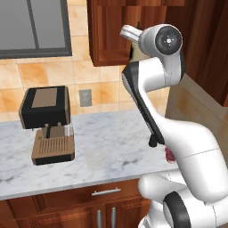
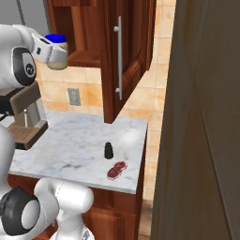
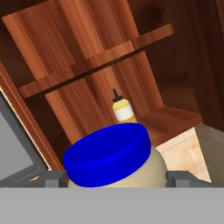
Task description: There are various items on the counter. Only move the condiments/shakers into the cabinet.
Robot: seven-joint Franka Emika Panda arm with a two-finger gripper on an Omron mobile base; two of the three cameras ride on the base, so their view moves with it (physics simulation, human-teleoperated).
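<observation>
My gripper [image 3: 116,178] is shut on the blue-lidded jar [image 3: 114,158], with a finger showing on each side of it. In the right base view the jar [image 2: 59,55] hangs in the air at the open front of the cabinet [image 2: 86,58], level with its floor. The yellow squeeze bottle [image 3: 124,110] stands upright on the cabinet floor, further in than the jar. On the counter [image 2: 75,145] the small black shaker [image 2: 108,150] stands upright. The dark-red lumpy object [image 2: 116,170] lies in front of the shaker, near the counter's front edge.
The cabinet door [image 2: 131,61] hangs open with its metal handle [image 2: 118,56] towards me, right of the jar. One shelf [image 3: 96,65] crosses the cabinet above the bottle. A coffee machine [image 1: 46,124] stands at the counter's left. A tall shaded wall [image 2: 206,117] bounds the right.
</observation>
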